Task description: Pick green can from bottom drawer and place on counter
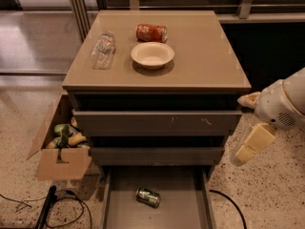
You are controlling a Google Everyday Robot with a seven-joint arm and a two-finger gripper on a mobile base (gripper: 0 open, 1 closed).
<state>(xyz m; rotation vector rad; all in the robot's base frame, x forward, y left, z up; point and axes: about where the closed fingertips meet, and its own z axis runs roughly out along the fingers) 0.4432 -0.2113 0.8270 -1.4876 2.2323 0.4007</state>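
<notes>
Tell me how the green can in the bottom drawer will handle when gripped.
The green can lies on its side, so it will probably roll on the bottom drawer if nudged. Shiny metal may slip. The pincer hangs right of the cabinet.

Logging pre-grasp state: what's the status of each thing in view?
bottom drawer: pulled open
green can: on its side in that drawer
top drawer, middle drawer: look slightly out
red can: on its side on counter
bowl: upright, empty
bottle: on its side
box: flaps open, items inside
gripper: right of the drawers, off the can
</notes>
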